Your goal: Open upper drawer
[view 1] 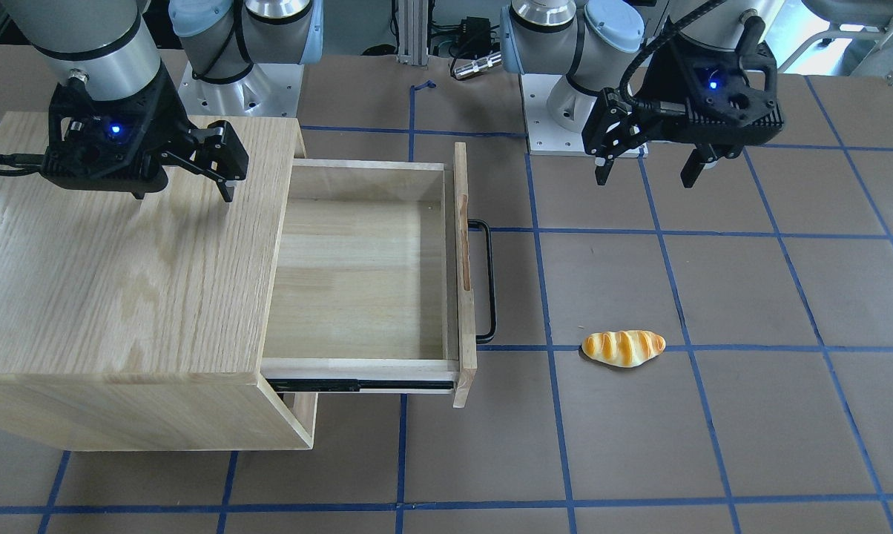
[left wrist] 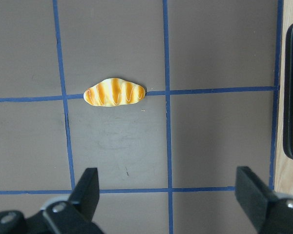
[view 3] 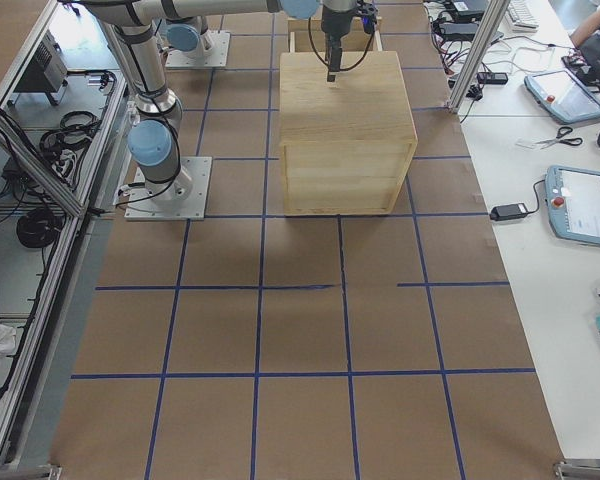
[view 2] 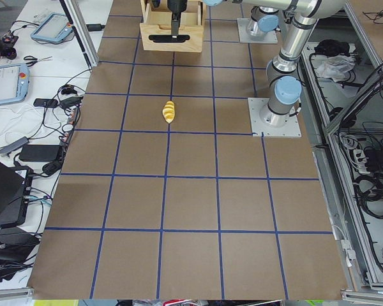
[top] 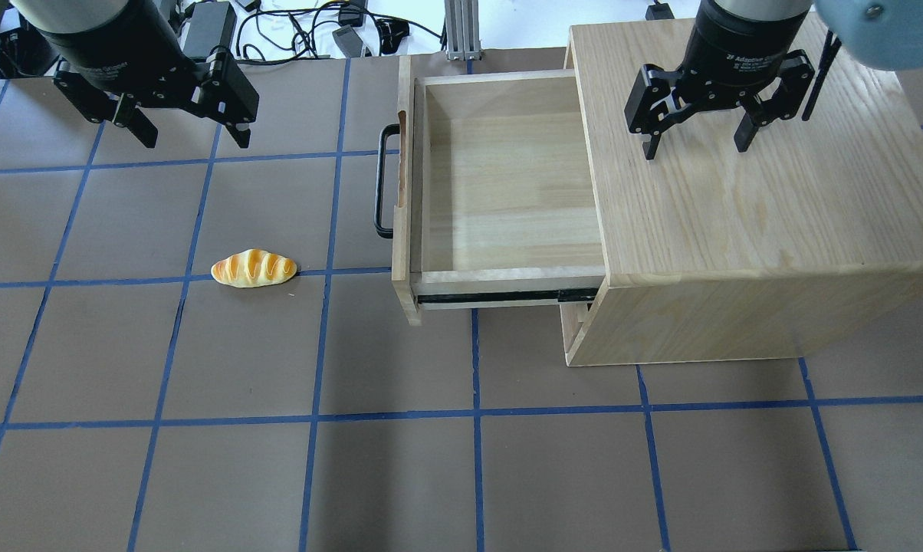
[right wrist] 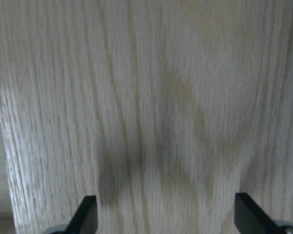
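Note:
The upper drawer (view 1: 357,274) is pulled far out of the oak cabinet (view 1: 120,259) and is empty inside. Its black bar handle (view 1: 489,282) faces the table's middle. In the overhead view the drawer (top: 507,192) and handle (top: 382,180) sit left of the cabinet (top: 760,199). My left gripper (top: 195,142) is open and empty, hovering above the table to the left of the handle. It also shows in the front view (view 1: 645,178). My right gripper (top: 695,149) is open and empty above the cabinet top, also seen in the front view (view 1: 183,194).
A toy bread roll (top: 253,268) lies on the brown mat left of the drawer, below the left gripper, and shows in the left wrist view (left wrist: 115,92). The handle's edge (left wrist: 289,97) is at that view's right. Blue tape lines grid the table.

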You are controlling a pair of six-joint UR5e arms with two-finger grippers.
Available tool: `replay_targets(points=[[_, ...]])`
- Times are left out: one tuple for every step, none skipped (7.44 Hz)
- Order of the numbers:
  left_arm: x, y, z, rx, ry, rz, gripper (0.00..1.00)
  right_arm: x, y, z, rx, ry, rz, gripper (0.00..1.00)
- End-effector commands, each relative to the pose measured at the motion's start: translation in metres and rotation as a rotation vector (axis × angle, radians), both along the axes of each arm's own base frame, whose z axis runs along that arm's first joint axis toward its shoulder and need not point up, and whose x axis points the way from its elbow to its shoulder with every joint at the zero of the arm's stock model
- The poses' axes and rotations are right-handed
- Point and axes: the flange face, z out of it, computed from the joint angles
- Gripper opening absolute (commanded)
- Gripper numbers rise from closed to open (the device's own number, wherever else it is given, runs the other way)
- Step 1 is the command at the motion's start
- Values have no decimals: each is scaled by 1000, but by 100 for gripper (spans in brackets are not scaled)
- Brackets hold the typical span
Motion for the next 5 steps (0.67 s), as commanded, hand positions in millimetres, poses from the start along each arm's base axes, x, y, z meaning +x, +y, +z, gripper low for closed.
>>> replay_targets(points=[[-2,2,2,0,11,-2,100,0,0,0,-1,0,1,100],[-1,2,2,-2,9,-5,100,0,0,0,-1,0,-1,100],[-1,2,2,-2,7,-8,100,0,0,0,-1,0,1,100],[-1,2,-2,3,7,-8,100,0,0,0,-1,0,1,100],[-3,4,-7,11,9,-11,100,0,0,0,-1,0,-1,100]])
